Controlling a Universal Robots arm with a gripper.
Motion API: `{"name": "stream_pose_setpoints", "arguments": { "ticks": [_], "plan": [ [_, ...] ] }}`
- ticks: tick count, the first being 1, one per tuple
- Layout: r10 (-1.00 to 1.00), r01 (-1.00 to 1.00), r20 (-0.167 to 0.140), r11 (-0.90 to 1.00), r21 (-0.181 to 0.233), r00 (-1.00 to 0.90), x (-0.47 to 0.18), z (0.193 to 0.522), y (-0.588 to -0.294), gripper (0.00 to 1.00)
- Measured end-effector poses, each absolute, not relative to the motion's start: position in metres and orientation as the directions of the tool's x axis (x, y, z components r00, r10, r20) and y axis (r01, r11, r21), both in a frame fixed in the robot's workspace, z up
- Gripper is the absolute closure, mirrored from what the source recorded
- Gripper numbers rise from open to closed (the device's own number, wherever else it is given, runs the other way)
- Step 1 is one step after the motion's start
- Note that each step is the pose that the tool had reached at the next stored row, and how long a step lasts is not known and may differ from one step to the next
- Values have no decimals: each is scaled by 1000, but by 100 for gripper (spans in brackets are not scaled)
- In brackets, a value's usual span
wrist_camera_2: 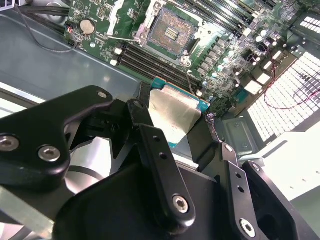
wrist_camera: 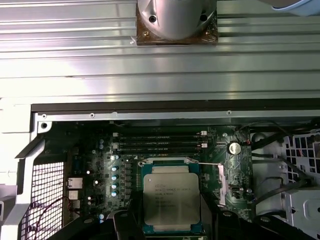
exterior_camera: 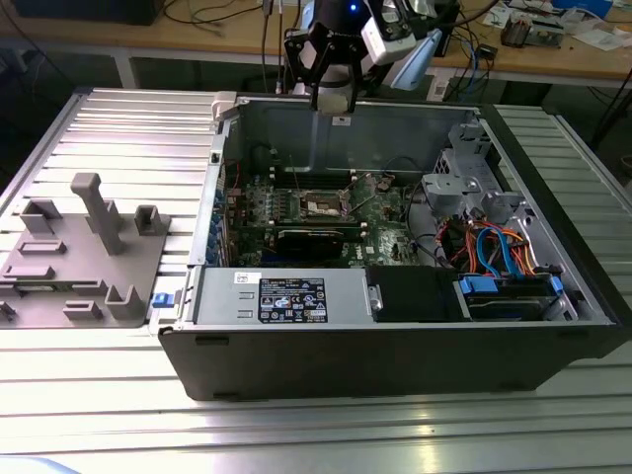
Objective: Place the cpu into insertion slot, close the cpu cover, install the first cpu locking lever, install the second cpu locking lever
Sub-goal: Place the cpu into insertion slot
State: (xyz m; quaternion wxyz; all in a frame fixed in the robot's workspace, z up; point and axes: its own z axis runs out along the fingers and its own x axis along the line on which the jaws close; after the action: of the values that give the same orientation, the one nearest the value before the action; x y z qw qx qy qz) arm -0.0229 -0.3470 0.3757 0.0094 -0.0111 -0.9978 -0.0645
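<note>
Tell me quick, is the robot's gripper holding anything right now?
Gripper: shut on the cpu, which is not yet in the insertion slot.

The exterior view looks down on the open case (exterior_camera: pixel 395 365) from a distance; both wrist views (close, arm-mounted) share the motherboard (wrist_camera_2: pixel 235 65) (wrist_camera: pixel 100 150).

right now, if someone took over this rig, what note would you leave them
Gripper: shut on the cpu, gripped by its edges and held over the open computer case.
Insertion slot: empty, its contact field exposed, on the green motherboard.
Done: the cpu is in the gripper.
Left: all four steps. The cpu is not seated, so the cover and both levers are not done.
</note>
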Motion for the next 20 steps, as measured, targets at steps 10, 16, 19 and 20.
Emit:
{"name": "stream_pose_setpoints", "arguments": {
  "ticks": [10, 16, 19, 20],
  "plan": [
    [21, 23, 20, 991, 129, -1000, -23, 373, -347, 46],
    [21, 23, 20, 991, 128, -1000, -23, 369, -347, 46],
    [21, 23, 20, 992, 127, -1000, -23, 368, -347, 46],
    [21, 23, 20, 992, 127, -1000, -23, 368, -347, 46]
  ]
}}
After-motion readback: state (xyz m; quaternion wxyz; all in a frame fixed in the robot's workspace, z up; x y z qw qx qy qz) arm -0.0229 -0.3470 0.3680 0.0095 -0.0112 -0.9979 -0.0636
